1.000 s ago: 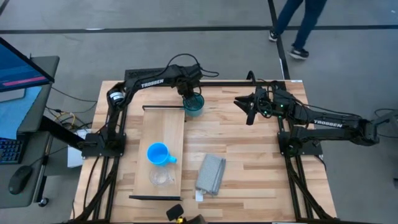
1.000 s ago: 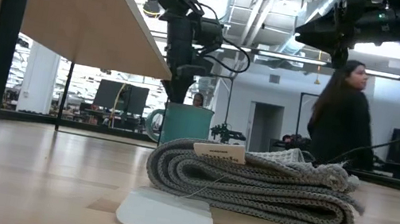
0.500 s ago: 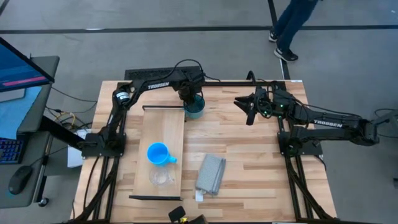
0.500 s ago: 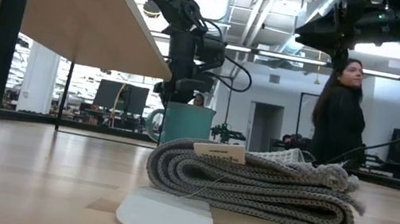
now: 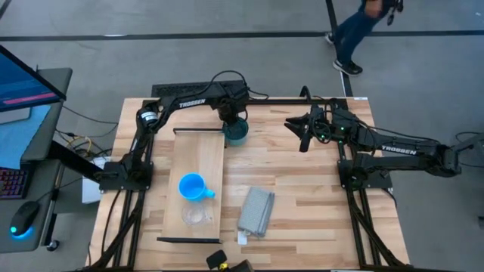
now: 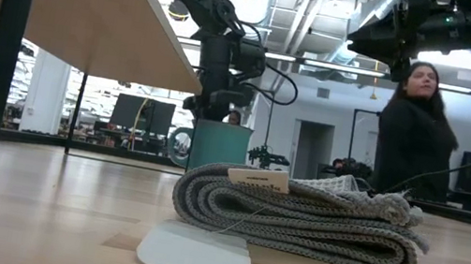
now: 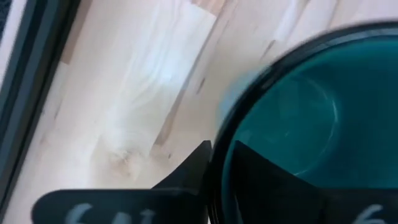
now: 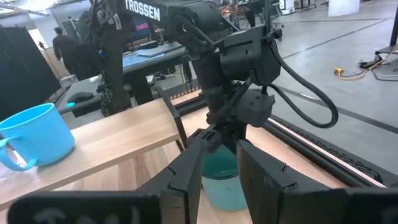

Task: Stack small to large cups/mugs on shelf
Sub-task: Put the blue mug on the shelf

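Note:
The teal mug (image 5: 237, 134) stands upright on its base on the tabletop at the far edge, just right of the shelf's far end. It also shows in the low view (image 6: 219, 148). My left gripper (image 5: 230, 123) is at its rim, shut on the mug's wall. The blue mug (image 5: 193, 187) and the clear cup (image 5: 197, 217) stand apart on the shelf (image 5: 198, 155), the clear cup nearer the front. My right gripper (image 5: 302, 130) hovers open and empty to the right of the teal mug. My left gripper holds the teal mug's wall at the rim (image 7: 219, 134), on the mug's far left side. One finger (image 7: 267, 180) is inside the mug and one finger (image 7: 186, 183) is outside. The fingers come from above, pointing down. The mug stands upright on the table.
A folded grey cloth (image 5: 255, 211) lies on the table right of the shelf's near half. A person walks on the floor beyond the far edge (image 5: 355, 30). Bare tabletop shows between the cloth and the right arm's base.
My left gripper has come down onto the teal mug's rim. The mug has stayed in place.

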